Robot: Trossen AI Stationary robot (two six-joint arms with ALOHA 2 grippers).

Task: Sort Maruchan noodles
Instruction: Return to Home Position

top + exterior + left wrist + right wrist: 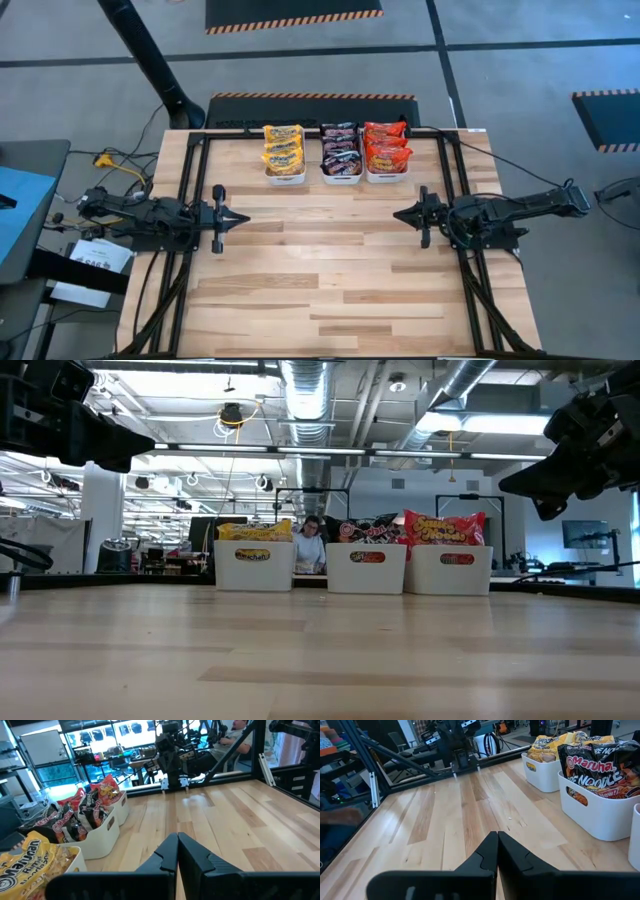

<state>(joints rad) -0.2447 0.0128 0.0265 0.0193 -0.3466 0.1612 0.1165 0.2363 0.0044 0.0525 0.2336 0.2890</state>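
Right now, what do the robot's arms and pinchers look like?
The left arm and right arm are black, chunky and jointed. The left gripper and right gripper each have two dark wedge-shaped fingers that taper to a point.

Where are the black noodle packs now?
In the high view the black noodle packs sit in the middle white bin, between the yellow packs on the left and the red packs on the right.
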